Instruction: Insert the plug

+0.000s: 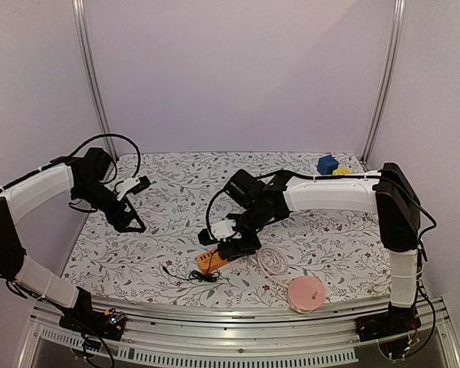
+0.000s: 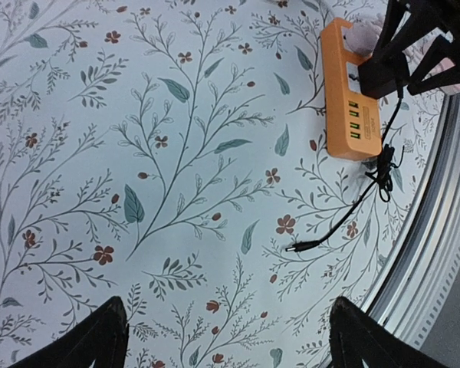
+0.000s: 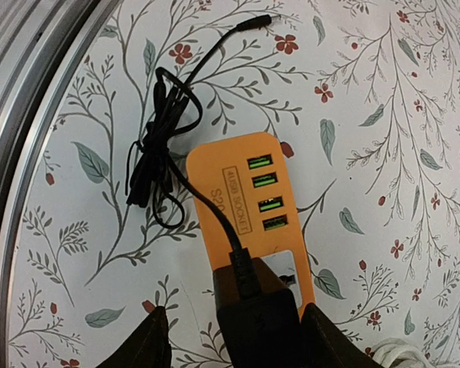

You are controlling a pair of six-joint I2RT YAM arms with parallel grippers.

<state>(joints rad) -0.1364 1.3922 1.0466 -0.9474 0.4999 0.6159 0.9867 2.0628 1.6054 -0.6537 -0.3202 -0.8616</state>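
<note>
Black plug (image 3: 257,310) between my right gripper's open fingers sits on the orange socket strip (image 3: 249,203) directly beneath, not yet gripped; next, close the fingers on it, while my left gripper (image 2: 226,337) hangs open.

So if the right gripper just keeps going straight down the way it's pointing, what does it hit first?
Most likely the orange power strip. The right gripper has its open fingers around the black plug on the strip's socket end, so a finger would probably meet the strip first. Whether it already touches is unclear.

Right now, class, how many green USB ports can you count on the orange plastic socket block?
4, in one column on the orange plastic socket block: top, second, third, bottom. The black plug may hide other sockets.
</note>
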